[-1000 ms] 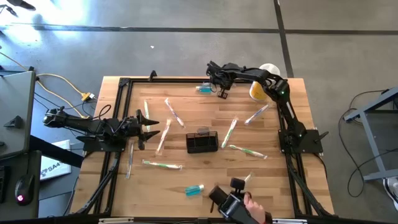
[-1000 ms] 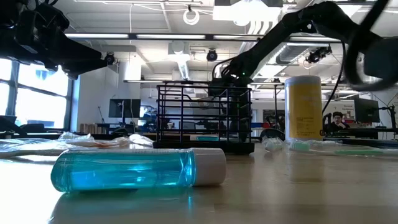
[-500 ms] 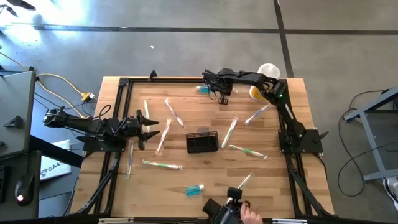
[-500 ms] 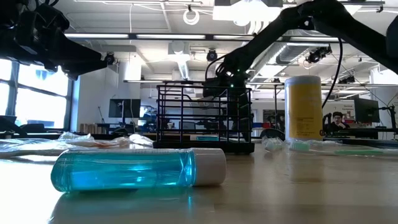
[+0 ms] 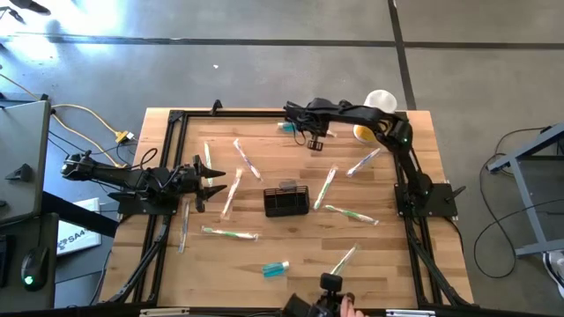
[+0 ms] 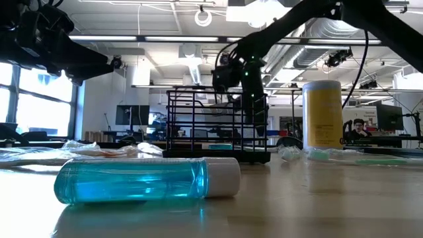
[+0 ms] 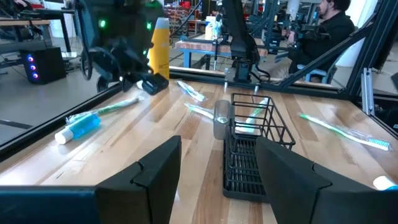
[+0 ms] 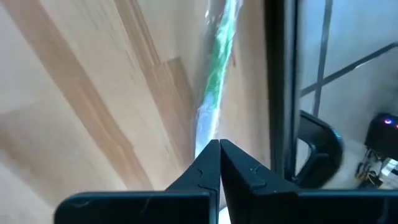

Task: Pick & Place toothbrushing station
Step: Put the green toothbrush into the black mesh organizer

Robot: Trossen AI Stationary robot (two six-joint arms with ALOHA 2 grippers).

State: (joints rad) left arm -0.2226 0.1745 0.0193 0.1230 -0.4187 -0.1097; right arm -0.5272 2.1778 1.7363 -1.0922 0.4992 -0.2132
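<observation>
Your table point(image 5: 264, 251) is a wooden slab edged by a black frame, with both arms reaching over it. The right arm stretches from its base on the right side toward the far edge, and its gripper point(image 5: 304, 132) hangs above the far middle of the table with its fingers pressed together, pinching nothing; its wrist view shows the two tips meeting over a wrapped green toothbrush point(image 8: 214, 81) lying next to the black frame rail. The left arm waits raised at the left edge, and its gripper point(image 5: 214, 180) points toward the centre with its fingers spread and nothing between them.

The toothbrushing station point(image 5: 286, 201) sits upright near the middle of the table, well apart from both grippers; you see it straight ahead past the left gripper's fingers. The yellow cylinder point(image 5: 363, 132) with a white lid stands at the far right corner, just beside the right arm. Wrapped toothbrushes lie scattered flat around the station, none touching it as far as you can tell. A small blue tube point(image 5: 276, 269) with a white cap lies near the front edge. At the very front edge, a person's hand point(image 5: 348, 308) shows beside a dark object.
</observation>
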